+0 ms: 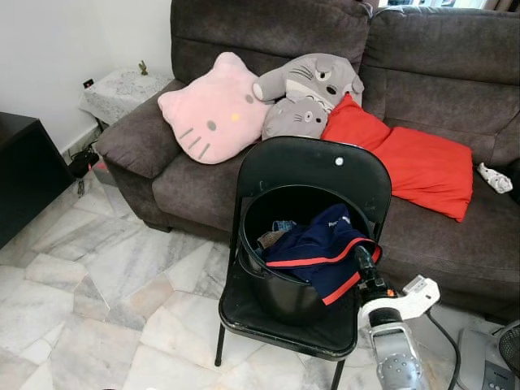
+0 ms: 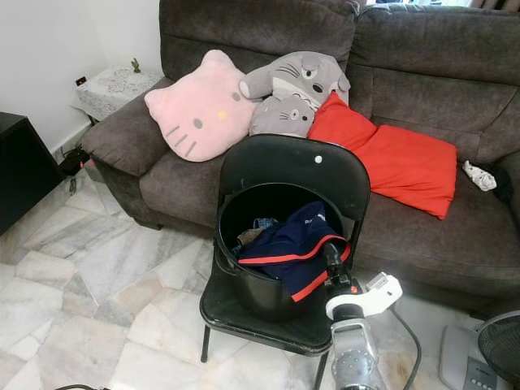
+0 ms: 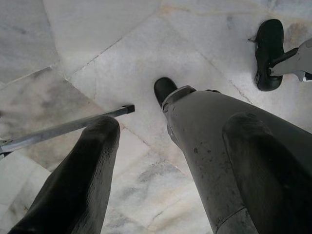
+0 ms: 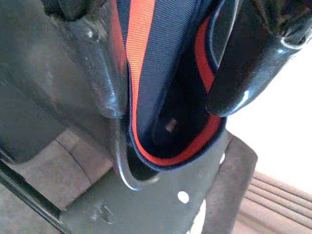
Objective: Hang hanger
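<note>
Head views: even soft daylight, sharp, no motion blur. Mild glare on marble floor (image 1: 97,268). Bucket (image 1: 280,280) interior dark, low detail. Left wrist view: bright floor, fingers (image 3: 83,180) close and soft. Right wrist view: blurred close-up, blown-out white at one side, specular highlights on bucket rim.

The folding chair (image 1: 302,175) is black, and so is the bucket (image 1: 276,284). The shirt (image 1: 321,248) is dark blue with red stripes. The sofa (image 1: 422,65) is dark grey. One cushion (image 1: 213,110) is pink, another cushion (image 1: 410,158) is red. The floor (image 1: 97,292) is grey-white marble.
</note>
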You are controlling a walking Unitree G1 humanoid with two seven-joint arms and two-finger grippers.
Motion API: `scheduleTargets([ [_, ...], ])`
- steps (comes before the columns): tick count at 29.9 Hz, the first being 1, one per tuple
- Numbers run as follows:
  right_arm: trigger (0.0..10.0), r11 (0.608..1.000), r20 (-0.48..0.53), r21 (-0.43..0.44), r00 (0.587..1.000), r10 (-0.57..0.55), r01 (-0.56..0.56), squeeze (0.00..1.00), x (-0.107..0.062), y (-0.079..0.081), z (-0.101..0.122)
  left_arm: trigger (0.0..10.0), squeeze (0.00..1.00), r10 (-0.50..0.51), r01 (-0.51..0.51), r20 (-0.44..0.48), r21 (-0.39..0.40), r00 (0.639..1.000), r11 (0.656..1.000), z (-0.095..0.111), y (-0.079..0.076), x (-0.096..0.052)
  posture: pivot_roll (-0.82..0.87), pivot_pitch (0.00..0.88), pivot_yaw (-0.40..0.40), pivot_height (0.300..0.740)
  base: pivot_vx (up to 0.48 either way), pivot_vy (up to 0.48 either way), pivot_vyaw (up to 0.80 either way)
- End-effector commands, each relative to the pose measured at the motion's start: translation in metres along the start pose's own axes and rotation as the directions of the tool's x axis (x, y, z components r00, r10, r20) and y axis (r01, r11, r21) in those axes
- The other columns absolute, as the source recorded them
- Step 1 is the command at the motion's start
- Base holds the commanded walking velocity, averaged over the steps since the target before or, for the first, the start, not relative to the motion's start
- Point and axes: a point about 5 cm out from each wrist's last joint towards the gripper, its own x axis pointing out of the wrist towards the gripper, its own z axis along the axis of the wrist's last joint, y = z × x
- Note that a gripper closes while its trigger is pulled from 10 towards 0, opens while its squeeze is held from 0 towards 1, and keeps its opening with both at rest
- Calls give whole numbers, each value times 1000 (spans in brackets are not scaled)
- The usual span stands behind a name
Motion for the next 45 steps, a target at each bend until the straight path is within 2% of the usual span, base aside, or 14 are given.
scheduleTargets([
  [1, 10000, 1000, -14, 3, 1000, 4, -4, 0, 5, 4, -2, 10000, 0, 2, -2, -40, 10, 999, 1000, -10, 1, -1, -97, 111, 23, 740, 0, 0, 0],
  [12, 10000, 998, -7, 5, 998, 66, -66, 0, 12, 16, 1, 10000, 0, 5, -4, -42, 12, 999, 1000, -10, 2, -1, -94, 113, 25, 740, 0, 0, 0],
  [15, 10000, 997, -43, -22, 997, 71, -72, 0, 10, 14, -5, 10000, 0, 6, -5, -41, 12, 999, 1000, -10, 1, -1, -92, 112, 24, 740, 0, 0, 0],
  [22, 10000, 1000, -67, 17, 998, -5, 6, 0, 7, 6, -12, 10000, 0, 10, -10, -38, 15, 999, 1000, -9, 2, -1, -91, 110, 25, 740, 0, 0, 0],
  [35, 9804, 976, 28, 213, 998, -50, 43, 0, 12, 4, -10, 10000, 0, 19, -18, -32, 24, 999, 1000, -9, 2, -1, -83, 99, 28, 740, 0, 0, 0],
  [36, 1961, 974, 35, 225, 998, -51, 42, 0, 13, 4, -10, 10000, 0, 19, -18, -32, 25, 999, 1000, -9, 2, -1, -83, 99, 28, 740, 0, 0, 0],
  [37, 0, 971, 36, 234, 998, -53, 43, 0, 14, 5, -10, 10000, 0, 20, -19, -32, 26, 999, 999, -9, 2, -1, -80, 98, 28, 740, 0, 0, 0],
  [39, 353, 970, 32, 239, 998, -55, 46, 0, 14, 5, -11, 10000, 0, 21, -20, -32, 25, 999, 999, -9, 2, -1, -78, 98, 28, 740, 0, 0, 0],
  [40, 2941, 969, 30, 242, 998, -58, 49, 0, 14, 5, -12, 10000, 0, 21, -20, -32, 25, 999, 999, -9, 2, -1, -78, 98, 28, 740, 0, 0, 0],
  [41, 2941, 969, 30, 242, 998, -58, 49, 0, 14, 5, -12, 10000, 0, 21, -20, -32, 25, 999, 999, -9, 2, -1, -78, 98, 28, 740, 0, 0, 0],
  [42, 4510, 968, 30, 246, 998, -59, 50, 0, 14, 5, -12, 10000, 0, 21, -21, -32, 25, 999, 999, -9, 2, -1, -78, 99, 28, 740, 0, 0, 0],
  [43, 7529, 966, 32, 254, 998, -62, 51, 0, 15, 5, -13, 10000, 0, 22, -21, -31, 25, 999, 999, -9, 2, -1, -78, 99, 28, 740, 0, 0, 0],
  [44, 10000, 964, 32, 259, 997, -69, 58, 0, 15, 4, -13, 10000, 0, 22, -22, -31, 25, 999, 999, -9, 2, -1, -79, 100, 28, 740, 0, 0, 0],
  [45, 10000, 962, 32, 263, 997, -77, 66, 0, 14, 3, -13, 10000, 0, 23, -22, -31, 25, 999, 999, -9, 2, -1, -79, 100, 28, 740, 0, 0, 0],
])
